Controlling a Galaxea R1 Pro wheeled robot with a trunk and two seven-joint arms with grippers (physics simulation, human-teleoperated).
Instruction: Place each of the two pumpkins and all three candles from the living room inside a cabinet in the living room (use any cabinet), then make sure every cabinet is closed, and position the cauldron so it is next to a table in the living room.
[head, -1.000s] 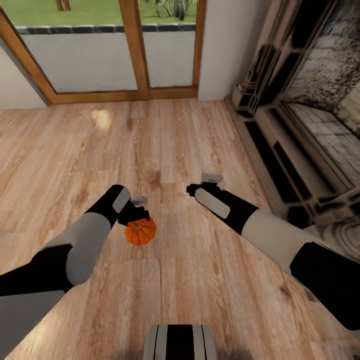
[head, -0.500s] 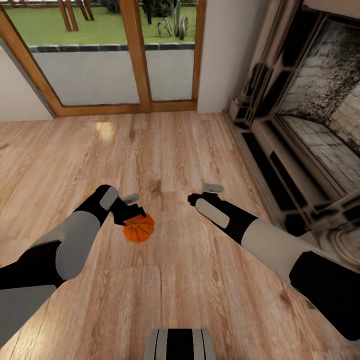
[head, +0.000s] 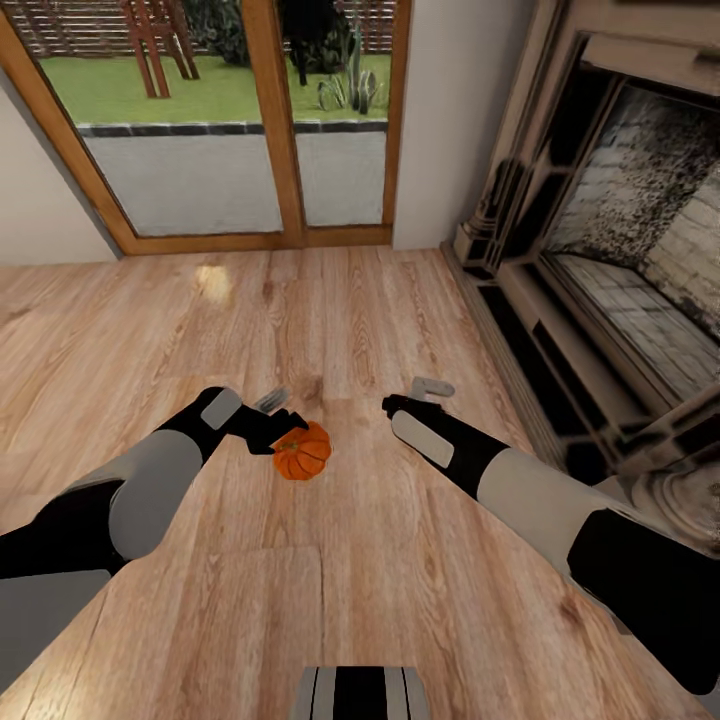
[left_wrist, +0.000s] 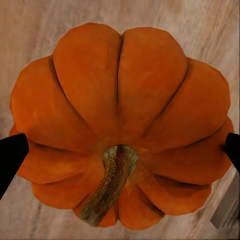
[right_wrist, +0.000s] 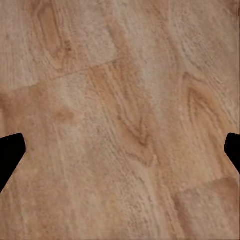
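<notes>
Pale wood plank floor (head: 400, 590) runs up to glass doors (head: 250, 150) and a stone fireplace (head: 620, 250). At the left hand (head: 290, 432), the fingers (left_wrist: 11, 155) press both flanks of a pumpkin (head: 303, 452), carried just above the boards. It looks light, rigid and smooth; gripping across the ribbed middle, stem clear, seems soundest. Beyond, the right hand (head: 425, 392) hangs spread wide, empty.

Matt ribbed pumpkin (left_wrist: 125, 115), rough woody stem (left_wrist: 110, 185); grained wood floor (head: 350, 560).
</notes>
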